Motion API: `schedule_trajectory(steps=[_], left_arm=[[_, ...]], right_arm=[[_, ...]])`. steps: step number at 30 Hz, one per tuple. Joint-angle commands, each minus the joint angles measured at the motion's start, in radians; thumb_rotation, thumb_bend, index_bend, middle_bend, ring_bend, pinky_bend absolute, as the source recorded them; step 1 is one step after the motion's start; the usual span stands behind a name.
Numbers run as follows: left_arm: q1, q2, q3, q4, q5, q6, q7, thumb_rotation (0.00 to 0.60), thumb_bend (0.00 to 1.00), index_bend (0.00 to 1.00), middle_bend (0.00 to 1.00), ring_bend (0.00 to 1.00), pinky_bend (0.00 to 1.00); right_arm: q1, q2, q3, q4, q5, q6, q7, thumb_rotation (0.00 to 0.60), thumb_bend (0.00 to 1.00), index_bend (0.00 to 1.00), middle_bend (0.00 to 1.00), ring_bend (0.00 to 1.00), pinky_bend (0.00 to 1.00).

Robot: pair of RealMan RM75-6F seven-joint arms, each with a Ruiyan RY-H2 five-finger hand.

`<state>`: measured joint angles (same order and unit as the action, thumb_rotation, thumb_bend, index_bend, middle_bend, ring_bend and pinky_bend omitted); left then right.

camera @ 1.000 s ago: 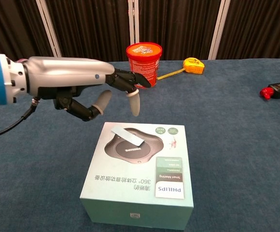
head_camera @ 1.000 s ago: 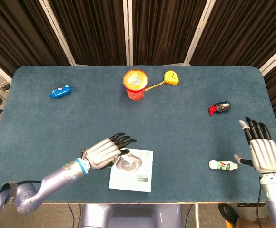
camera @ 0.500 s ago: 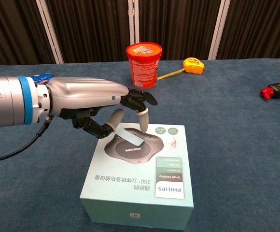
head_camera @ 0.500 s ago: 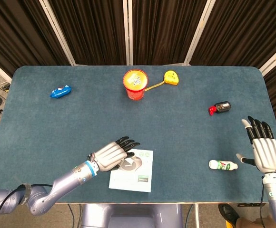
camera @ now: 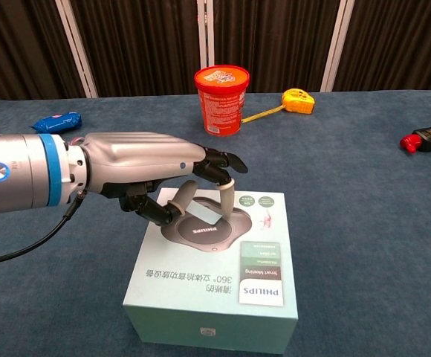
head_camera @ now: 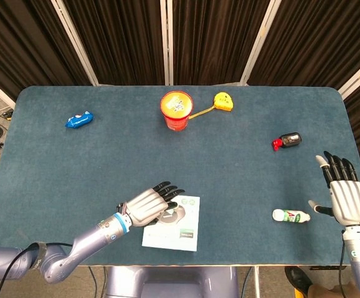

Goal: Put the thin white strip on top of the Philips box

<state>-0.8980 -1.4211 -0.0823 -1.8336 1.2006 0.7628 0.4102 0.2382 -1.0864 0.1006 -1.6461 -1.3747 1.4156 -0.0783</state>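
The Philips box (camera: 214, 291) stands at the table's near edge, pale green with a grey device printed on its lid; the head view shows the box (head_camera: 181, 233) too. The thin white strip (camera: 212, 219) lies flat on the lid. My left hand (camera: 145, 171) hangs low over the lid's far left part. Its thumb and a bent finger come down on either side of the strip, leaving most of it in sight, and I cannot tell if they touch it. From the head view the left hand (head_camera: 148, 205) hides the strip. My right hand (head_camera: 347, 197) hovers open at the far right.
A red tub (head_camera: 176, 110) and a yellow tape measure (head_camera: 223, 102) sit at the back middle. A blue packet (head_camera: 79, 120) lies at the back left. At the right are a black and red item (head_camera: 287, 140) and a white bottle (head_camera: 290, 216) beside my right hand.
My left hand has come down from above the box to just over its lid, its fingers curling in around the strip. The strip has not moved. The right hand stayed put.
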Motion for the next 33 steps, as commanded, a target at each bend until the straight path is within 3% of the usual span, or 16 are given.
schedule_trajectory(steps=[1,33], left_arm=[[-0.006,-0.003,0.006,-0.004,-0.012,0.005,0.012,0.600,1.00,0.31,0.00,0.00,0.00],[-0.013,-0.025,0.037,-0.009,-0.049,0.060,0.043,0.600,1.00,0.30,0.00,0.00,0.00]], right_arm=[[-0.002,0.000,0.003,0.000,-0.002,0.000,0.002,0.600,0.00,0.05,0.00,0.00,0.00],[-0.020,0.008,0.029,0.000,-0.009,-0.005,0.014,0.600,0.00,0.05,0.00,0.00,0.00]])
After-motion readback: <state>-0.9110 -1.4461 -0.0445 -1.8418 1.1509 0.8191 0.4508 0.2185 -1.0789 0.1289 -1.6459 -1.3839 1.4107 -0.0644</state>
